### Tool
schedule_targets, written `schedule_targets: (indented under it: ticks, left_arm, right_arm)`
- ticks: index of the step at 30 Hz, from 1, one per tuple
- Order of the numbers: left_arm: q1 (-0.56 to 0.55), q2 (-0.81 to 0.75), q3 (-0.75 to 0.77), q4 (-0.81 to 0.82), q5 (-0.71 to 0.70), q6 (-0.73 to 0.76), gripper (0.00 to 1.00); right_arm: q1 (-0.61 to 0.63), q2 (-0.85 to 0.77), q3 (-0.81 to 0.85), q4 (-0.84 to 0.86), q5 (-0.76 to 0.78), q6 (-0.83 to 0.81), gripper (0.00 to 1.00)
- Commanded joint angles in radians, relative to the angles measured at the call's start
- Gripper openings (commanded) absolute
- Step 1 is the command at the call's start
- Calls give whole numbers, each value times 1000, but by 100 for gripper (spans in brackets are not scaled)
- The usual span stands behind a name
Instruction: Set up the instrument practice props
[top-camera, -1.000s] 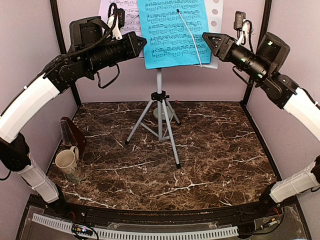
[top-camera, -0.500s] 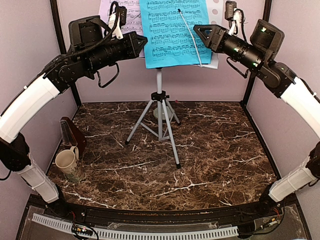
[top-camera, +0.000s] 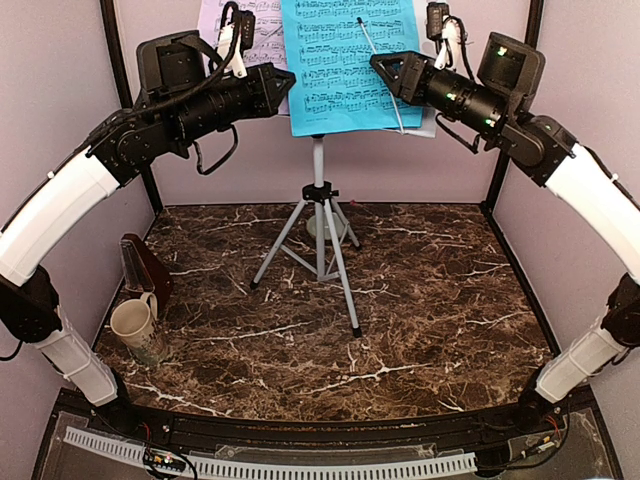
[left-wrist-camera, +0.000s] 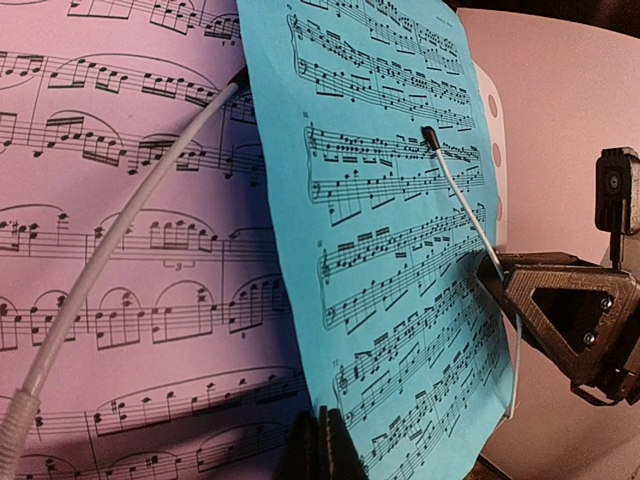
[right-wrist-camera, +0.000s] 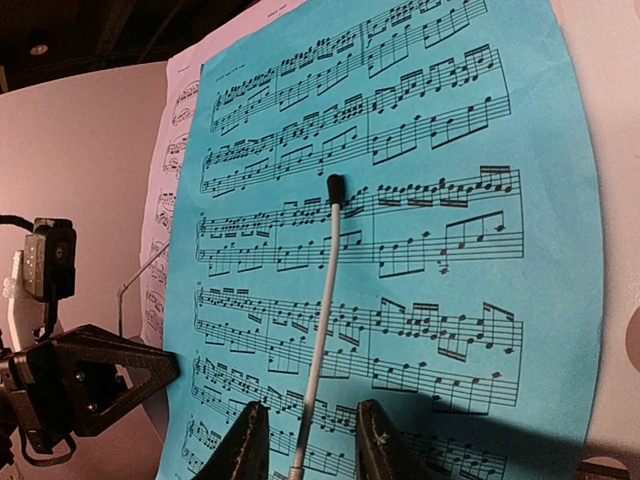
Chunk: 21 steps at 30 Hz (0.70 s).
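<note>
The only print that can be read is music notation. The bright-blue sheet (top-camera: 345, 65), far centre, carries black five-line staves joined in pairs. Treble and bass clefs stand at their left ends, with beamed runs of notes, slurs and bar lines along them. The lilac sheet (left-wrist-camera: 120, 250), just to its left and partly behind it, bears the same kind of print: staves, beamed notes, long slurs and a bracket under one bar. Apart from a "3" at that bracket, any title, word or number on both sheets is too small or blurred to make out.
</note>
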Motion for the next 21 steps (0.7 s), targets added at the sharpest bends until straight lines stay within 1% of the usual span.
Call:
schedule_targets:
  ticks: [1,4,14,21]
  left_arm:
    - [-3,-12,1,49,18,29,0]
    - [-3,-12,2,48,16,34,0]
    - [-2,-11,1,50,-3,59,0]
    - [-2,-5,4,58,-13,73,0]
  right_arm:
    - [13,12,44,25,37,1,29]
    - [15,17,44,37,41,2,25]
    - [18,4,1,92,52,-10,0]
    - [18,-9,-36,135,49,-25,0]
